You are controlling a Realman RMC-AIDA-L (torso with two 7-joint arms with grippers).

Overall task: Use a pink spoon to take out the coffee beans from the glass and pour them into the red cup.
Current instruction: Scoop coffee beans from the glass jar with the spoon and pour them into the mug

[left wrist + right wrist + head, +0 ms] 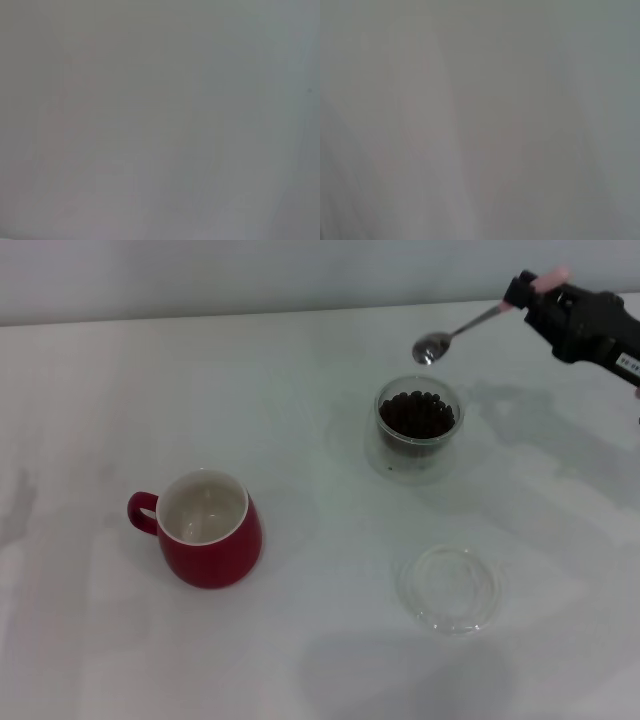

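Note:
In the head view my right gripper (528, 292) is at the far right, shut on the pink handle of the pink spoon (455, 335). The spoon's metal bowl is empty and hangs just above and behind the glass (417, 430). The glass stands right of centre and holds a heap of dark coffee beans (417, 414). The red cup (207, 528) stands at the left, handle to the left, with nothing showing in its white inside. My left gripper is out of view. Both wrist views show only plain grey.
A flat clear glass dish (449, 588) lies on the white table (320, 660) in front of the glass, to the right of the red cup.

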